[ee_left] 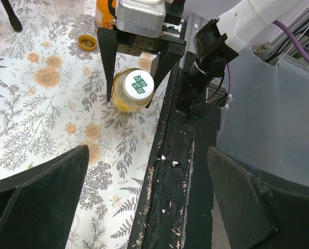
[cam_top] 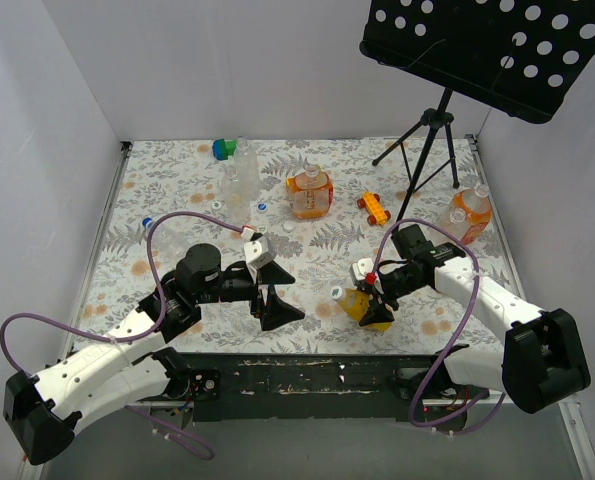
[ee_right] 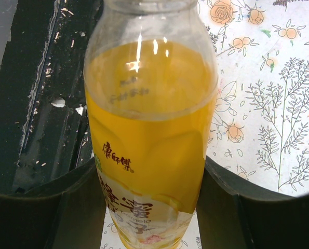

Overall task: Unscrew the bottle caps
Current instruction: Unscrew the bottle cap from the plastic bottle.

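Observation:
My right gripper (cam_top: 372, 300) is shut on a bottle (cam_top: 354, 302) of yellow liquid, held tipped on its side near the table's front edge. In the right wrist view the bottle (ee_right: 150, 135) fills the gap between the two black fingers (ee_right: 45, 207). Its white cap (cam_top: 334, 292) with a green mark points left, toward my left gripper (cam_top: 295, 297). That gripper is open and holds nothing, a short way from the cap. The left wrist view faces the cap (ee_left: 138, 84) end-on, with the left gripper (ee_left: 149, 202) wide apart over the table edge.
Clear bottles (cam_top: 239, 180) and an orange bottle (cam_top: 310, 192) stand at the back, another orange bottle (cam_top: 470, 213) at the right. An orange toy car (cam_top: 373, 207), a green-and-blue block (cam_top: 223, 150), loose caps (cam_top: 263, 208) and a music stand tripod (cam_top: 427, 140) are also there.

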Robot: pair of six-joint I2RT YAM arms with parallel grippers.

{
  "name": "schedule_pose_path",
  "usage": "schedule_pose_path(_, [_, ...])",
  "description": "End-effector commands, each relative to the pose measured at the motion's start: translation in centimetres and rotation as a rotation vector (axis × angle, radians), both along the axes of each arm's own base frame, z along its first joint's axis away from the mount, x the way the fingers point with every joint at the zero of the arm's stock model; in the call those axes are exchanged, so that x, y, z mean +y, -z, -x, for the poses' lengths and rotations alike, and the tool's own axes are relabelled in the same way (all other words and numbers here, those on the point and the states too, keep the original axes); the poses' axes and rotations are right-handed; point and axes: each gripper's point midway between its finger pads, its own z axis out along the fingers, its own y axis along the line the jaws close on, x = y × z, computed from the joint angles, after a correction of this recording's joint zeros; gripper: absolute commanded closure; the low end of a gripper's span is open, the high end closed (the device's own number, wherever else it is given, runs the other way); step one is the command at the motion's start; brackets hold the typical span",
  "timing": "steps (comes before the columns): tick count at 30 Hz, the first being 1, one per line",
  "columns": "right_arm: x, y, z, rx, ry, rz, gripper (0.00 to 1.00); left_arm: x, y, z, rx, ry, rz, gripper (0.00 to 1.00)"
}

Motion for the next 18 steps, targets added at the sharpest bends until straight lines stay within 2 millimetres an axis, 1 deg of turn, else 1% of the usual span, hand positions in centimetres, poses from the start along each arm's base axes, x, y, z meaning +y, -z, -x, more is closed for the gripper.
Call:
schedule_pose_path(1, [0.0, 0.0, 0.1, 0.014, -0.008, 0.001, 0.88, 0.4, 0.1, 0.0, -0.009, -0.007, 0.005, 0.02])
schedule_pose_path(7, [0.0, 0.0, 0.2, 0.019, -0.010, -0.002, 0.88, 0.1, 1.7, -0.3, -0.008, 0.002, -0.016, 0.02])
schedule_pose_path(9, [0.1, 0.1, 0.2, 0.025, -0.012, 0.001, 0.88, -0.4, 2.2, -0.7, -0.015, 0.016, -0.024, 0.02])
schedule_pose_path(10, [0.0, 0.1, 0.2, 0.029, -0.012, 0.003, 0.88, -0.8, 2.1, -1.0, -0.032, 0.025, -0.018, 0.02])
schedule_pose_path(12, [0.0, 0.1, 0.3, 0.029, -0.012, 0.003, 0.88, -1.4, 2.5, -1.5, -0.032, 0.037, -0.030, 0.02])
schedule_pose_path(18, [0.1, 0.1, 0.3, 0.026, -0.015, 0.000, 0.88, -3.5, 1.5, -2.9, -0.042, 0.066, -0.001, 0.02])
